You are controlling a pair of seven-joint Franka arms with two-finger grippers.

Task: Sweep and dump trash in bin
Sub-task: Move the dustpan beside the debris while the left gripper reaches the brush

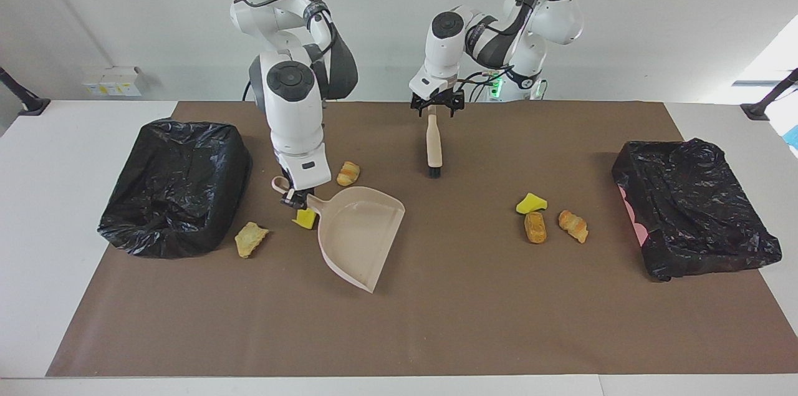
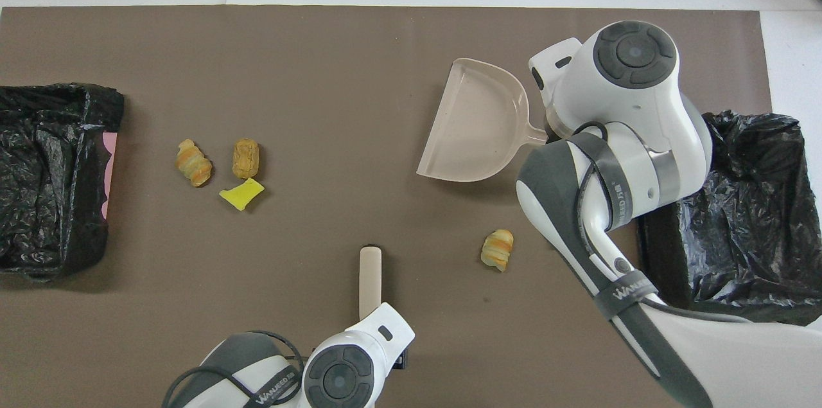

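My right gripper [image 1: 298, 199] is shut on the handle of the beige dustpan [image 1: 360, 233], which is held well above the mat with its mouth toward the left arm's end. A yellow wedge of trash [image 1: 305, 219] lies just beside that handle. A pastry piece [image 1: 250, 239] and a croissant [image 1: 348, 173] lie close by. More trash lies toward the left arm's end: a yellow wedge [image 1: 531, 203], a bread piece [image 1: 535, 227] and a croissant [image 1: 573, 225]. My left gripper [image 1: 436, 110] hangs open over the handle end of the beige brush [image 1: 433, 141].
Two bins lined with black bags stand on the brown mat, one [image 1: 177, 187] at the right arm's end and one [image 1: 692, 209] at the left arm's end. In the overhead view my right arm hides the trash beside the dustpan [image 2: 475, 122].
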